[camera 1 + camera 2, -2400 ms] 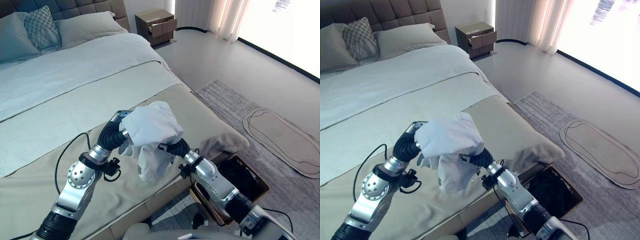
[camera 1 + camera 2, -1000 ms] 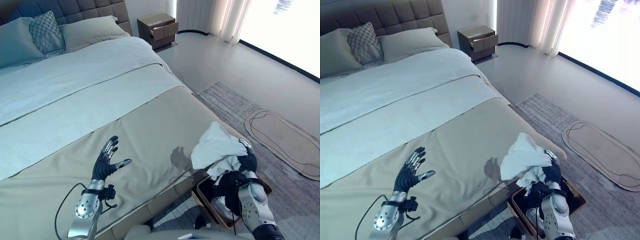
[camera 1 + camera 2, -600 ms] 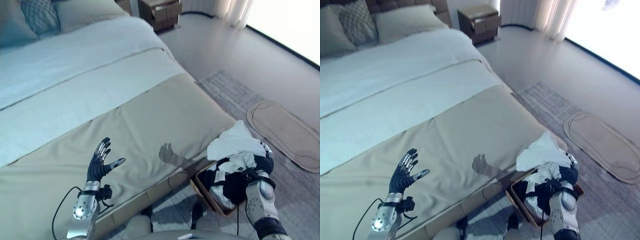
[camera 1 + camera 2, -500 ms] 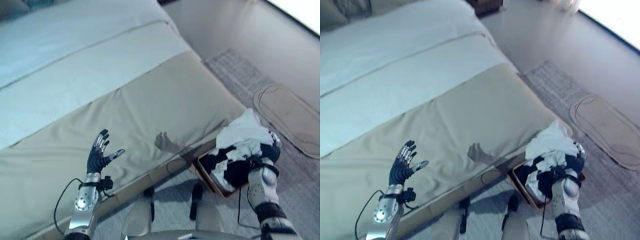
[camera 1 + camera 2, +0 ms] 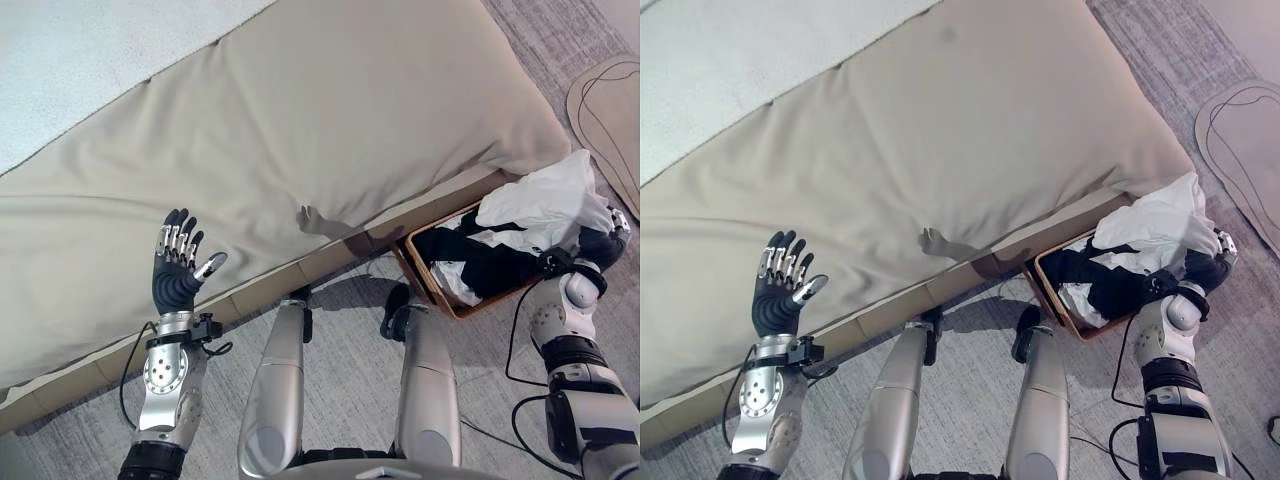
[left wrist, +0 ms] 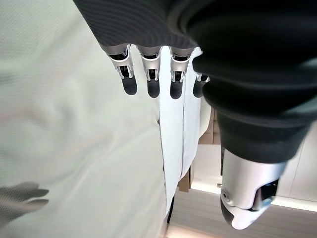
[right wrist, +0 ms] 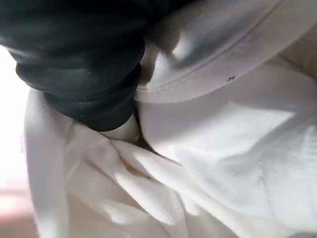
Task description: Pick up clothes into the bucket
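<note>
Our right hand [image 5: 598, 243] has carried the white garment [image 5: 545, 205] off the bed [image 5: 300, 120] since 2.4 s ago, when both of our hands held it bunched above the beige cover. Now it hangs over the brown basket [image 5: 418, 275] on the floor just beside the bed's corner. From 0.5 s ago to now the whole picture has slid, so our head camera has tipped downward; the garment sits slightly lower, spread across the basket's far side.

Our right hand's dark cover shows at the basket's outer edge with white cloth draped over and around it. In our right wrist view folds of the garment [image 7: 213, 148] press against the cover and hide the fingers, but that hand still grips the cloth.

Our left hand [image 5: 176, 273] has come off the garment and is raised upright at the near edge of the bed, fingers [image 6: 152, 77] straight and spread, thumb out to the side, holding nothing.

Inside the basket, dark clothing [image 5: 1118, 285] lies beneath the white garment. A grey rug [image 5: 350, 390] lies under the basket, and a beige mat [image 5: 1245, 140] rests on the rug further out.
</note>
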Robot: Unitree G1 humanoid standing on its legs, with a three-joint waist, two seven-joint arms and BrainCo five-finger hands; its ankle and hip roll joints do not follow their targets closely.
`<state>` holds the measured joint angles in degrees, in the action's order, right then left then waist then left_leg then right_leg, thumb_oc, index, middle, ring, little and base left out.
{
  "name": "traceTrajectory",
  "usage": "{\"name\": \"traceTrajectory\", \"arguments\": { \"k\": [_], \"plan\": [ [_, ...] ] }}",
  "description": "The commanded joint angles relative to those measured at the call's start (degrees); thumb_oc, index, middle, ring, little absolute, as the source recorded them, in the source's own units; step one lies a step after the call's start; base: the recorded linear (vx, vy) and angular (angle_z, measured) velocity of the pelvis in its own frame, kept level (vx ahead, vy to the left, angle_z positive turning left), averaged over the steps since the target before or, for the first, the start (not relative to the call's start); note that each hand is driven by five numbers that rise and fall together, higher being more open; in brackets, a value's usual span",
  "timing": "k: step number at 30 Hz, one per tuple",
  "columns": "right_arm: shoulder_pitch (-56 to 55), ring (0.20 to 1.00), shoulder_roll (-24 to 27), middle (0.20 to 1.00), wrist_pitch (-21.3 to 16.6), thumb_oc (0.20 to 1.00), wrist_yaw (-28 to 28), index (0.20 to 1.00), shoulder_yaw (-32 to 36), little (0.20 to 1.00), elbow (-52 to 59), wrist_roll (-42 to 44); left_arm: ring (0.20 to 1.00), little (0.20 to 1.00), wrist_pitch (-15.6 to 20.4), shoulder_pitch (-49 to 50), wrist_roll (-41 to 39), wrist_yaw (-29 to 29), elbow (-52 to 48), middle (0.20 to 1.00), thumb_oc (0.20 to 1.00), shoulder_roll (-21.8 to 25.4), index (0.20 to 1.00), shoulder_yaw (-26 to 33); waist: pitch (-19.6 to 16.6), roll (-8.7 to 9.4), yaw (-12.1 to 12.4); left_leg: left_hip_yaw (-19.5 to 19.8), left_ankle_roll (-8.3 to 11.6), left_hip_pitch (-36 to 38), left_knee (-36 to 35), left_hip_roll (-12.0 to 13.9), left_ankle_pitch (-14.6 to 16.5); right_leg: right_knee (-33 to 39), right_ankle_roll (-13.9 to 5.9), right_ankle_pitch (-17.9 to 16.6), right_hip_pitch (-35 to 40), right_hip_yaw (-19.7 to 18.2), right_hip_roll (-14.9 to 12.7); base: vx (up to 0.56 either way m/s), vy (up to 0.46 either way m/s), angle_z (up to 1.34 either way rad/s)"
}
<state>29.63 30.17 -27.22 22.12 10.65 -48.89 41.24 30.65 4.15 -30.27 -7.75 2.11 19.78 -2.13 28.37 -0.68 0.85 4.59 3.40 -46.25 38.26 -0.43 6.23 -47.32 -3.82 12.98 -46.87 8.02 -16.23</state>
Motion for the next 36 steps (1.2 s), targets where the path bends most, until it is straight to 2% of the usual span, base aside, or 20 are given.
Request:
{"name": "traceTrajectory", "arguments": {
  "k": [1,4,5,8,11,13,20,27,33,34,35,36],
  "plan": [
    [3.6,0.2,6.2,0.2,-4.9,0.2,2.1,0.2,1.8,0.2,-3.9,4.3,1.0,1.0,4.8,1.1,-1.1,-2.3,-6.0,1.0,1.0,-0.1,1.0,0.7,-3.8,-1.73,-0.2,-2.2,0.12,-4.9,7.5,1.6,5.3,-1.6,-2.9,-1.2,-1.4,-4.3,0.0,0.02,0.019,-0.08],
    [5.6,0.2,7.4,0.2,-5.4,0.2,2.6,0.2,2.1,0.2,-5.8,5.9,1.0,1.0,5.3,0.8,-1.7,-2.9,-7.1,1.0,1.0,-0.2,1.0,0.5,-3.0,-2.26,-0.2,-2.3,-0.14,-8.1,8.9,1.1,4.0,-3.1,-2.42,-2.2,-5.1,-5.2,-0.2,-0.08,0.028,-0.07],
    [7.3,0.2,8.1,0.2,-6.1,0.2,3.4,0.2,2.9,0.2,-7.8,8.2,1.0,1.0,5.5,0.6,-2.9,-3.5,-7.8,1.0,1.0,-0.3,1.0,0.1,-2.8,-2.58,-0.3,-2.4,-0.06,-9.8,11.1,1.1,6.2,-5.0,-2.51,-0.2,-6.5,-5.8,-0.4,0.03,0.001,-0.05],
    [8.2,0.2,9.0,0.2,-6.0,0.2,3.6,0.2,3.1,0.2,-10.1,8.8,1.0,1.0,5.6,0.7,-3.6,-3.6,-9.1,1.0,1.0,-0.4,1.0,0.2,-2.6,-3.04,-0.2,-2.5,-0.17,-11.8,12.4,0.9,6.4,-6.4,-2.38,0.1,-8.8,-6.3,-0.7,0.0,0.009,-0.01],
    [8.2,0.2,11.0,0.2,-3.1,0.2,2.8,0.2,-0.4,0.2,-13.4,5.2,1.0,1.0,6.2,0.7,-3.2,-4.2,-10.2,1.0,1.0,0.3,1.0,0.6,-2.1,-3.59,-0.1,-2.7,-0.25,-15.4,14.6,0.2,6.4,-8.8,-2.19,0.4,-12.6,-7.3,-1.0,-0.04,0.025,0.01],
    [8.6,0.2,11.4,0.2,-2.4,0.2,2.3,0.2,-1.1,0.2,-15.1,5.0,1.0,1.0,6.6,0.6,-3.5,-4.2,-10.8,1.0,1.0,0.3,1.0,0.7,-2.2,-3.73,-0.1,-2.7,-0.37,-16.4,15.2,-0.1,6.5,-9.7,-2.13,0.6,-13.9,-7.7,-1.1,-0.01,0.008,0.03],
    [8.9,0.2,7.9,0.2,1.9,0.2,1.2,0.2,-10.5,0.2,-17.9,-5.5,1.0,1.0,7.6,-0.6,-3.4,-4.9,-10.6,1.0,1.0,1.5,1.0,0.6,-1.0,-4.32,0.4,-3.1,-0.8,-21.2,18.9,-1.2,6.6,-13.0,-1.81,1.2,-18.5,-8.9,-1.4,-0.01,0.01,0.02],
    [11.7,0.2,5.3,0.2,2.6,0.2,2.8,0.2,-10.0,0.2,-21.9,-5.2,1.0,1.0,7.9,-1.0,-3.0,-6.1,-10.9,1.0,1.0,2.0,1.0,0.4,-1.1,-5.19,1.0,-3.3,-1.1,-23.4,20.4,-1.9,6.8,-15.2,-1.66,1.9,-21.1,-9.6,-1.6,0.0,0.008,0.04],
    [13.1,0.2,6.1,0.2,5.1,0.2,3.8,0.2,-10.4,0.2,-25.6,-7.0,1.0,1.0,7.5,-1.3,-3.7,-6.5,-10.3,1.0,1.0,2.1,1.0,0.7,-1.2,-5.47,1.5,-3.3,-1.06,-25.2,21.5,-2.7,6.7,-16.9,-1.51,2.4,-22.8,-10.2,-2.2,0.01,-0.006,0.04],
    [13.6,0.313,6.4,0.313,6.0,0.313,4.4,0.313,-10.4,0.313,-27.3,-7.9,1.0,1.0,7.4,-1.0,-3.7,-6.7,-10.6,1.0,1.0,2.2,1.0,0.8,-1.3,-5.54,1.7,-3.4,-1.03,-25.5,21.7,-2.7,6.6,-17.2,-1.44,2.5,-23.3,-10.4,-2.2,0.01,0.004,0.06],
    [13.7,0.391,6.4,0.391,6.0,0.391,4.4,0.391,-10.4,0.391,-27.4,-7.9,1.0,1.0,7.4,-1.0,-3.7,-6.7,-10.6,1.0,1.0,2.2,1.0,0.8,-1.4,-5.53,1.7,-3.4,-1.03,-25.6,21.7,-2.7,6.7,-17.3,-1.45,2.5,-23.4,-10.4,-2.2,0.02,0.005,0.08],
    [14.5,1.0,6.7,1.0,6.4,1.0,4.9,1.0,-10.4,1.0,-28.2,-8.1,1.0,1.0,7.3,-0.9,-3.8,-6.8,-10.7,1.0,1.0,2.3,1.0,0.9,-1.6,-5.52,1.7,-3.5,-1.12,-25.9,22.0,-2.7,6.7,-17.4,-1.43,2.4,-23.8,-10.5,-2.2,0.01,0.001,0.07]
  ]
}}
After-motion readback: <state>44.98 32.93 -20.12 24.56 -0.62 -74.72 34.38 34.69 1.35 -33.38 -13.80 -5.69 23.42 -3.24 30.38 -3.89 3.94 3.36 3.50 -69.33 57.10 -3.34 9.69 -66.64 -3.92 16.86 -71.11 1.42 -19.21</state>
